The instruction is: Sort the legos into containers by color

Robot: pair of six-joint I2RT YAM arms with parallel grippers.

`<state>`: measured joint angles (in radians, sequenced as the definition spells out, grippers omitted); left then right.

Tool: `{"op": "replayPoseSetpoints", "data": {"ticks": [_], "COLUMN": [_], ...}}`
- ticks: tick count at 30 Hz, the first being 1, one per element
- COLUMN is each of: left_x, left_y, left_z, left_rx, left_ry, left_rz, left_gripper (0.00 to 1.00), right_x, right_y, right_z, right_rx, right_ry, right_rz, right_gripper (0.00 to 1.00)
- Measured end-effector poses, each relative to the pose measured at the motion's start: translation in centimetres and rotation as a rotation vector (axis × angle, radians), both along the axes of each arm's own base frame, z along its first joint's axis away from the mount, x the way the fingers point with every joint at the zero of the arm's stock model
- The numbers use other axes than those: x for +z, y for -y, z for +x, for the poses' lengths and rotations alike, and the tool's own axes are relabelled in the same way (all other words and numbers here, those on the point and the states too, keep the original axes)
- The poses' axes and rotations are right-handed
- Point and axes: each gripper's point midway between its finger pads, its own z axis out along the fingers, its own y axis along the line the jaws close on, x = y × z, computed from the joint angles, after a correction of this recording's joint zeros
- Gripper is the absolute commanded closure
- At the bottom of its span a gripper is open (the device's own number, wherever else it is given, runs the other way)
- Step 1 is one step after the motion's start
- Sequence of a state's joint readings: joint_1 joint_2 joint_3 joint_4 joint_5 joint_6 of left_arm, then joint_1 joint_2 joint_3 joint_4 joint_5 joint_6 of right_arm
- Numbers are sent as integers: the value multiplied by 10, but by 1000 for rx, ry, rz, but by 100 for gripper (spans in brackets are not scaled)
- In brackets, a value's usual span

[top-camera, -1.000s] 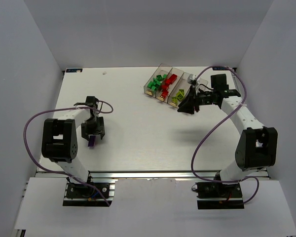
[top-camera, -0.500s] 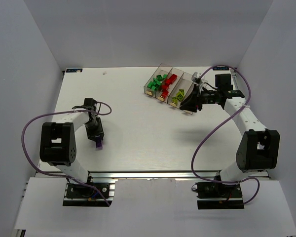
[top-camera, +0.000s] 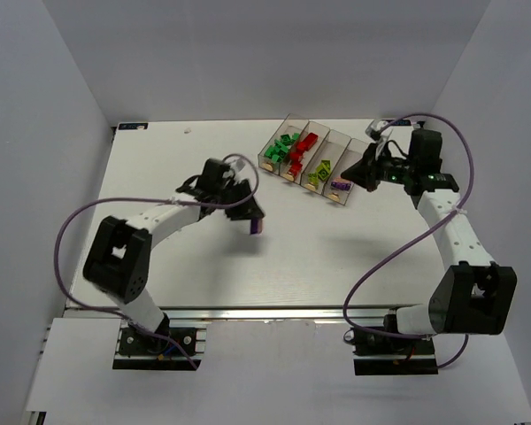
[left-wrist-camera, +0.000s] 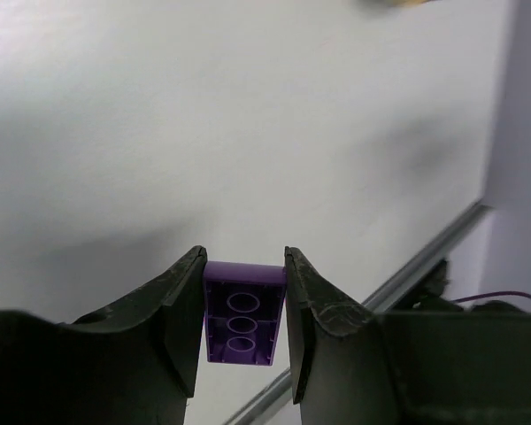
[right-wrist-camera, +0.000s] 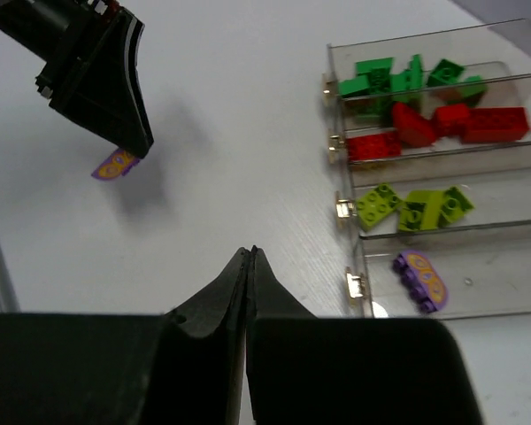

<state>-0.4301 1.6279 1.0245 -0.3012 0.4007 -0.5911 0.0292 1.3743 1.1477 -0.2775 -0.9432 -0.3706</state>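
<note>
The left end effector point(top-camera: 253, 223) is gripping a purple brick point(top-camera: 257, 228). In the left wrist view its two dark fingers point(left-wrist-camera: 181, 301) press on both sides of the brick point(left-wrist-camera: 242, 312), and the brick's hollow underside with three round holes faces the camera. It holds the brick over the middle of the white desk point(top-camera: 203, 159). That spot is to the left of the bins and nearer than them, well apart from them. A soft shadow lies on the desk just beside the brick.

The four clear bins point(top-camera: 352, 152) sit joined in a row on the far right part of the desk. Each has a small tan label point(right-wrist-camera: 356, 288) on its near end. The left bin holds green bricks point(right-wrist-camera: 398, 75), the next holds red bricks point(right-wrist-camera: 442, 124), and the third holds yellow-green bricks point(right-wrist-camera: 416, 205). In the right bin lies one more purple piece point(right-wrist-camera: 419, 280), alone near the label end.

The right end effector point(top-camera: 361, 173) hangs just to the right of the bins, close to the right bin. Its fingers point(right-wrist-camera: 221, 292) are pressed together with nothing between them.
</note>
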Motion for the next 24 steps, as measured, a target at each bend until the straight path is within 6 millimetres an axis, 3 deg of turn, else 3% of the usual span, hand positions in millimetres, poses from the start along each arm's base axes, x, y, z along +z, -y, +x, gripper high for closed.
{"op": "replayPoseSetpoints", "data": {"ticks": [7, 12, 17, 21, 24], "left_x": [72, 75, 56, 39, 31], "left_y": [155, 232, 275, 288, 288], "left_z": [80, 120, 147, 159, 166], "left_rx": [-173, -225, -219, -186, -148], "left_ry": [278, 387, 456, 498, 523], "left_rz": [-267, -369, -423, -401, -357], "left_gripper": [94, 95, 93, 90, 82], "right_x": [18, 22, 27, 27, 22], "right_y": [46, 64, 73, 79, 82], "right_z": [13, 8, -1, -4, -6], "right_rx": [-196, -258, -283, -299, -308], "right_ry": [36, 46, 72, 75, 62], "right_rz": [26, 33, 35, 37, 41], "right_gripper": [100, 100, 100, 100, 100]}}
